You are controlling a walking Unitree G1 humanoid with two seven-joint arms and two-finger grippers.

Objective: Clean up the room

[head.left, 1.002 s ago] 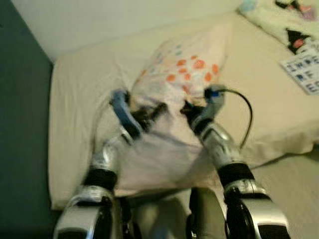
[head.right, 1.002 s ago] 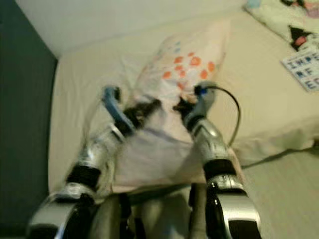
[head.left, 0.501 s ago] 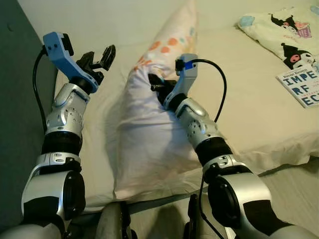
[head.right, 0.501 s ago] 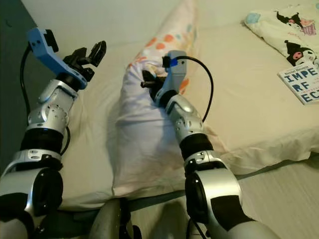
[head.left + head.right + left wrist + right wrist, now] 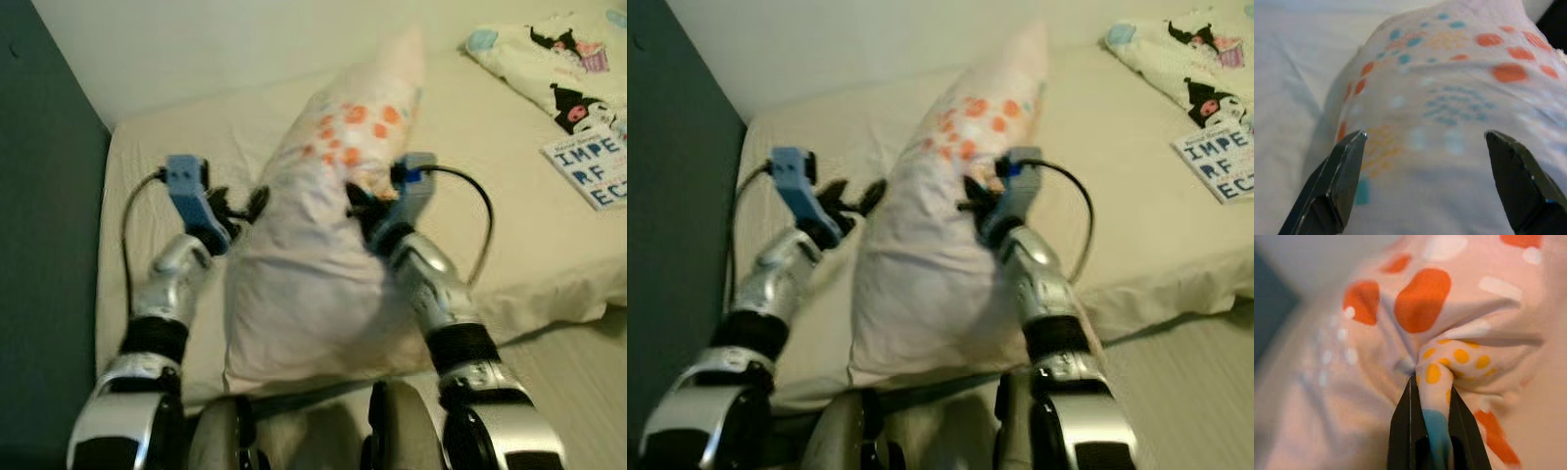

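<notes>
The left gripper [image 5: 238, 204] sits at the left side of the spotted pillow [image 5: 323, 245], its black fingers [image 5: 1337, 178] spread wide and closing on nothing. The pillow itself stands propped on the cream bed [image 5: 509, 176], its dotted end pointing toward the wall. On the pillow's right side the right gripper [image 5: 1431, 431] is pinched tight on a bunched fold of the cover, and well off to the pillow's right a book [image 5: 591, 171] lies beside a cartoon-print blanket [image 5: 549, 54].
</notes>
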